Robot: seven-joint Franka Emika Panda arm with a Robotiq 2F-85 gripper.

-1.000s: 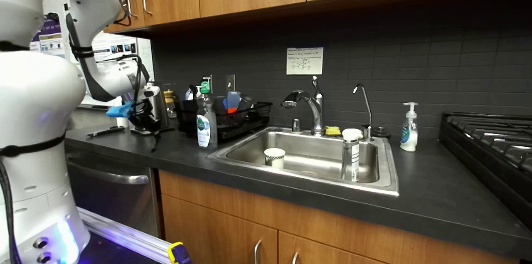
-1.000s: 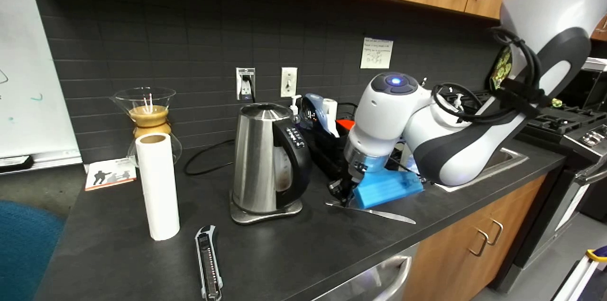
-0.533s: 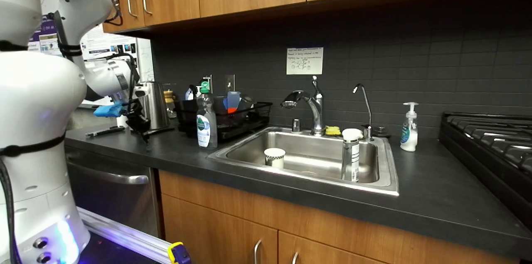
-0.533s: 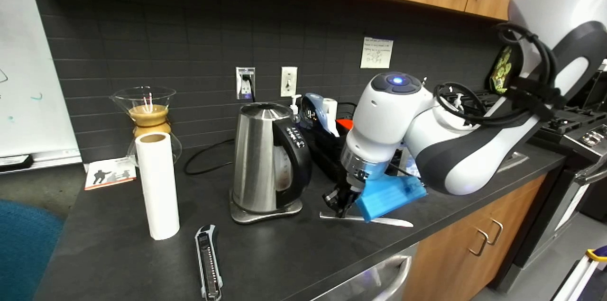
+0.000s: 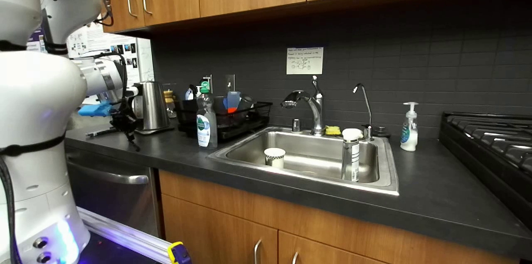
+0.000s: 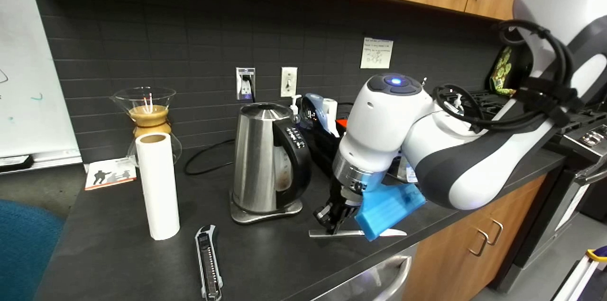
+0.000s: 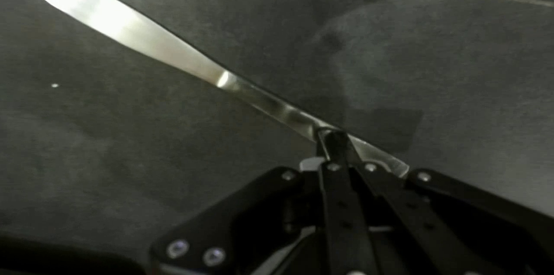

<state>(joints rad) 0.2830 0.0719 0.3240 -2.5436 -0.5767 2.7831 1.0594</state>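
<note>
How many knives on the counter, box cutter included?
2: the table knife, at the tip of the pincer; the box cutter, below and left of the kettle in an exterior view. The arm may hide others.

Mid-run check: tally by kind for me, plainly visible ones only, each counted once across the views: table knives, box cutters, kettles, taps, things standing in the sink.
Table knife: 1
Box cutter: 1
Kettle: 1
Taps, main faucet and thin tap: 2
In the sink, cup and white-topped container: 2
Total: 7

Silver knife (image 7: 224, 79), black fingers (image 7: 336, 148).
</note>
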